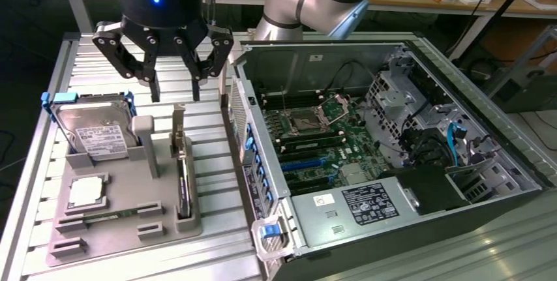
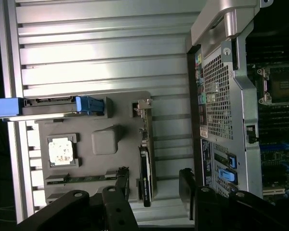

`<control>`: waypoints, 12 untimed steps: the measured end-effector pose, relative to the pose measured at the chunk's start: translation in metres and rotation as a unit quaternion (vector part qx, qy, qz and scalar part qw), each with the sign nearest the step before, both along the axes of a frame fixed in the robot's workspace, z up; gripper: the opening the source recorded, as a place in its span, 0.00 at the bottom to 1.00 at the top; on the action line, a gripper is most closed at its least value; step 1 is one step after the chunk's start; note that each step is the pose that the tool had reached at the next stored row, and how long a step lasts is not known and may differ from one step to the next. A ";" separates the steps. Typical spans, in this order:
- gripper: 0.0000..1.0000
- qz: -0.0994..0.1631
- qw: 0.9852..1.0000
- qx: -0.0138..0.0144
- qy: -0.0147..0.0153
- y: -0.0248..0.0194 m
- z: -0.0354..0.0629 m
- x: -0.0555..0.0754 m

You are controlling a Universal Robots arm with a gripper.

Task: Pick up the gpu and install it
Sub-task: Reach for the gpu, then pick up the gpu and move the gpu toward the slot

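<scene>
Black and multi-fingered, the end effector [image 1: 176, 93] is held with its fingers spread wide and nothing gripped, above one end of a grey moulded plastic tray [image 1: 122, 193] on the ribbed aluminium counter [image 1: 213, 170]. The gpu [image 1: 181, 163], a thin dark circuit card with a silver bracket strip, is stood on edge in a slot along the tray side nearest the open dark computer case [image 1: 392, 150]. In the wrist view the card [image 2: 145, 163] is seen between the two finger ends. A silver hard drive with blue rails [image 1: 94, 131] is set upright in the tray.
</scene>
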State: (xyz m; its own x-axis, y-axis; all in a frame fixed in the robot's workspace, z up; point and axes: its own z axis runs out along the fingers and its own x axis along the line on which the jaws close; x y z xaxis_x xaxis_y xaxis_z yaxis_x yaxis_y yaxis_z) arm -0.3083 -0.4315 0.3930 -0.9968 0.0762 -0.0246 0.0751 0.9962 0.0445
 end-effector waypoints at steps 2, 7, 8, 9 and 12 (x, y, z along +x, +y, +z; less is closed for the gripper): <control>0.54 0.000 1.000 0.000 0.000 0.0000 0.0000 0.000; 0.54 0.000 1.000 0.000 0.000 0.0000 0.0000 0.000; 0.54 0.000 1.000 0.000 0.000 0.0000 0.0000 0.000; 0.54 0.000 1.000 0.000 0.000 0.0000 -0.0002 0.000; 0.54 0.000 1.000 0.000 0.000 0.0000 -0.0021 0.000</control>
